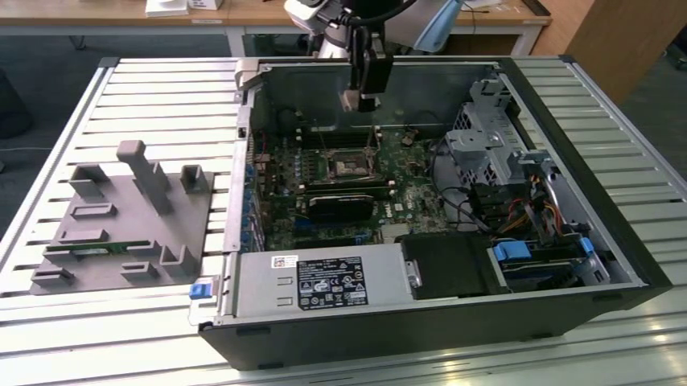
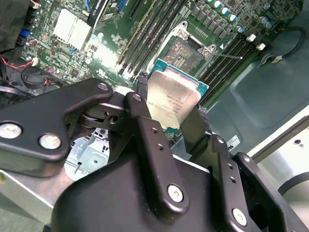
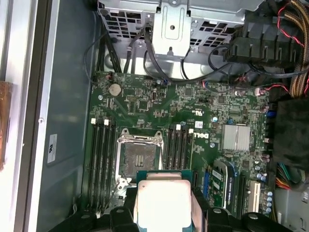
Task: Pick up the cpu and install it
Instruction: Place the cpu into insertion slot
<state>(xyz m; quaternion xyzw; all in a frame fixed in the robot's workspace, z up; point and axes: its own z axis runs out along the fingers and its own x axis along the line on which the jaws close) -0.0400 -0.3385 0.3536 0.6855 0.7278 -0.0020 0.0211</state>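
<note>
My gripper [image 1: 363, 98] hangs over the back of the open computer case, shut on the cpu [image 2: 171, 99], a flat square chip with a silver top and a green edge. The chip sits flat between the two black fingers [image 2: 145, 126]. In the first wrist view the cpu [image 3: 164, 199] is above the motherboard [image 3: 159, 104], just beside the empty cpu socket [image 3: 139, 157] with its metal frame. That socket [image 2: 186, 52] also shows beyond the chip in the second wrist view, and in the exterior view the socket [image 1: 349, 166] lies below the gripper.
The case wall [image 1: 252, 104] and rear panel rise close around the gripper. A black heatsink block [image 1: 346, 203] lies on the board near the socket. Drive cage and cables [image 1: 504, 169] fill the exterior view's right. A grey fixture [image 1: 118, 225] stands on the slatted table at the left.
</note>
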